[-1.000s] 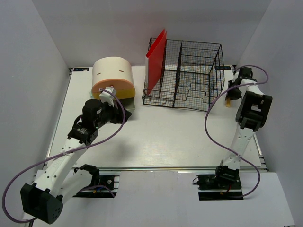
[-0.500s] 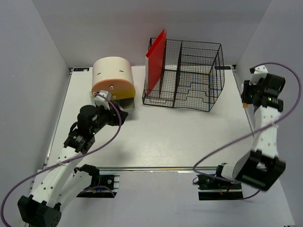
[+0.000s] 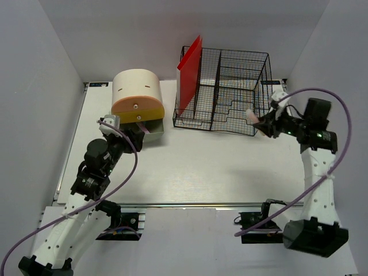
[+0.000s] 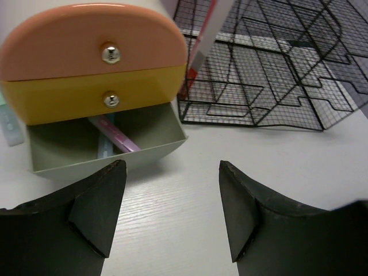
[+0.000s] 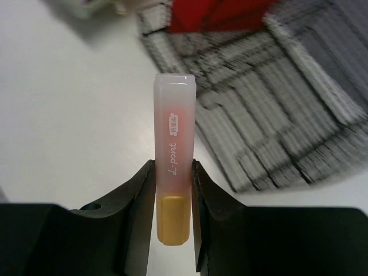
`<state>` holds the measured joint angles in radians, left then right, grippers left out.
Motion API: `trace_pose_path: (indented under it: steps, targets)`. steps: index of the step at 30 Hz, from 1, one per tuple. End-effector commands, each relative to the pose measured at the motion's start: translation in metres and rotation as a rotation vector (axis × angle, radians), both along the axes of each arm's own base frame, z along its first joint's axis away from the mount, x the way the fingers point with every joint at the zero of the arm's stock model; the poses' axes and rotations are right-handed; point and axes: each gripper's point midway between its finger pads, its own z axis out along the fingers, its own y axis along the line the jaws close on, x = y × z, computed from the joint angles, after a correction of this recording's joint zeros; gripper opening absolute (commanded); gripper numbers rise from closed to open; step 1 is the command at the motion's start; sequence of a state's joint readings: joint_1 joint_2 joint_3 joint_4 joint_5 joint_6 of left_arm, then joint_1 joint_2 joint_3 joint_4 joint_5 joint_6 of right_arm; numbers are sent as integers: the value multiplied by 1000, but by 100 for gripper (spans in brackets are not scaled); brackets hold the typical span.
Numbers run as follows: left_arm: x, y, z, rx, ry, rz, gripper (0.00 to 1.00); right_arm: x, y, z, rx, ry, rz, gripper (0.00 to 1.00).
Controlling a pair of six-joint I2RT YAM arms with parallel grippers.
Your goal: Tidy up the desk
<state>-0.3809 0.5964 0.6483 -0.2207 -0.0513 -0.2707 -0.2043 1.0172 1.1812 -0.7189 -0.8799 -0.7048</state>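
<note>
The desk (image 3: 195, 167) is a white tabletop. At its back left stands a cream-and-orange drawer box (image 3: 137, 95) with its bottom drawer (image 4: 109, 144) pulled out. A purple pen (image 4: 118, 137) lies in that drawer. My left gripper (image 4: 169, 172) hangs open just in front of the drawer, nothing between its fingers. My right gripper (image 5: 173, 167) is shut on a pink highlighter (image 5: 174, 126) with a frosted cap and a yellow end. In the top view the right gripper (image 3: 261, 122) holds the highlighter above the desk, beside the basket's right front corner.
A black wire basket (image 3: 230, 92) stands at the back centre, with a red folder (image 3: 190, 72) upright in its left end. A pale flat item (image 4: 8, 123) lies left of the drawer box. A metal rail (image 3: 190, 204) runs along the desk's front edge.
My right arm has swung from the far right edge in towards the basket, carrying the highlighter. My left gripper has drawn back from the drawer box front.
</note>
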Motion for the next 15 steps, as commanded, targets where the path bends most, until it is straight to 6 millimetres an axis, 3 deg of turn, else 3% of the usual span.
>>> trace_pose_path:
  steps: [1,4,5,6,9,10,11,12,13,15]
  targets:
    - [4,21,-2,-1,-5,125,75,-17,57,6,66,-18,268,0]
    - [5,36,-3,-6,-4,210,76,-30,114,-9,31,20,442,0]
    - [5,40,-4,-5,0,234,76,-26,120,-15,-1,31,438,0]
    - [4,48,-4,-7,-1,281,76,-40,153,-28,-35,59,540,0]
    - [1,62,-4,-19,-1,356,76,-28,176,-55,-163,60,526,0]
    - [-1,67,-1,-29,-13,381,76,-37,204,-67,-189,64,596,0]
    - [-3,78,-2,-23,-11,437,76,-29,210,-71,-213,65,575,0]
    - [-5,83,-2,-38,-13,471,76,-21,226,-57,-210,17,578,0]
    - [-7,90,0,-44,-16,506,77,-11,237,-68,-234,36,576,0]
    - [-14,107,0,-58,-21,601,79,-1,258,-67,-282,-7,570,0]
